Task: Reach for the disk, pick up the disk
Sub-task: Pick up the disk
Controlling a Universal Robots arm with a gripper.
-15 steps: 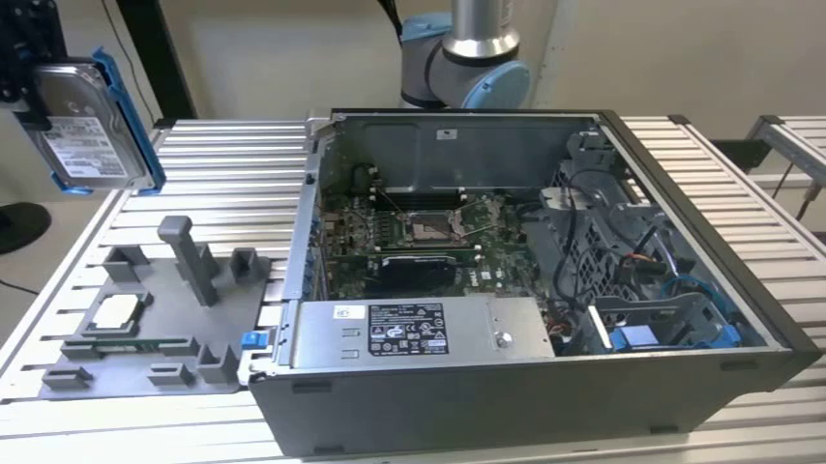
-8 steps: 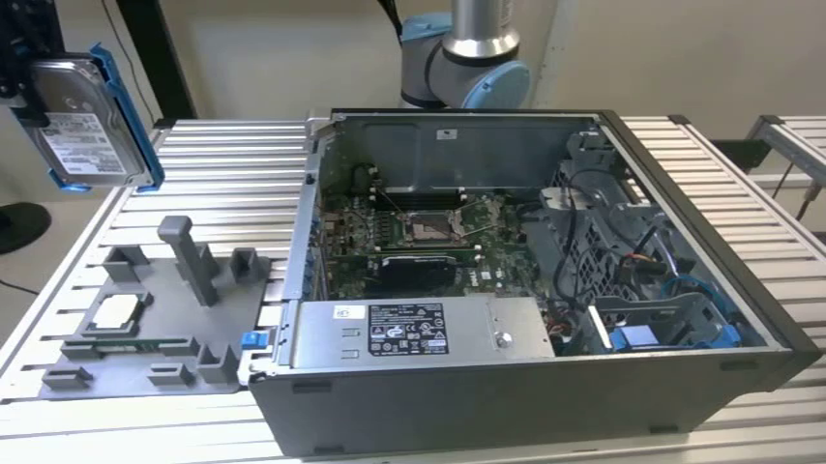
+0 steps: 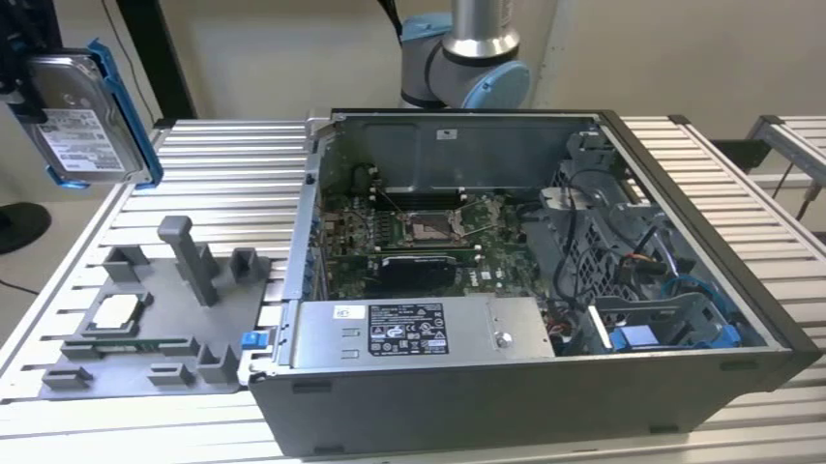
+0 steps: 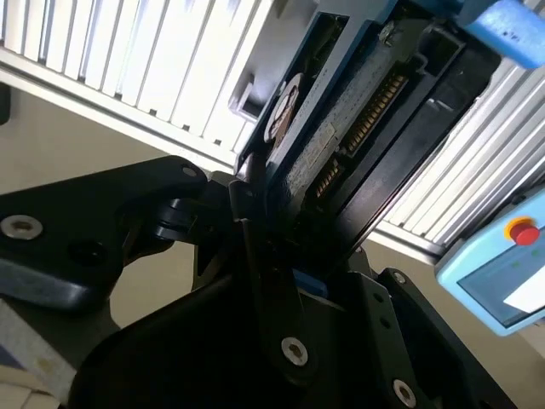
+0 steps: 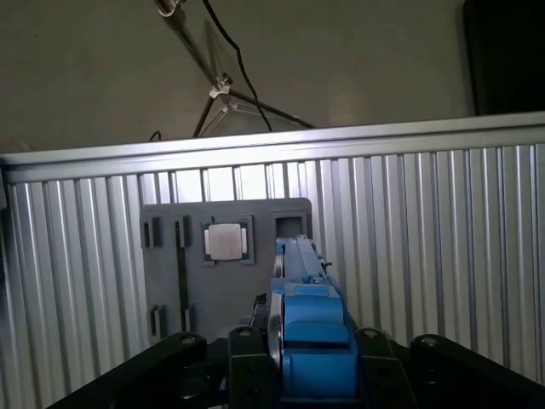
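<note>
You work at a ribbed aluminium worktop set before a plain beige wall. A second ribbed bench stands at the exterior view's right. In the first wrist view, note the dull floor carrying tripod legs and a black cable.

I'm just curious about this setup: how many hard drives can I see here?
1. The disk is held in the gripper, up in the air at the exterior view's left. The open computer case may hide more.
</note>
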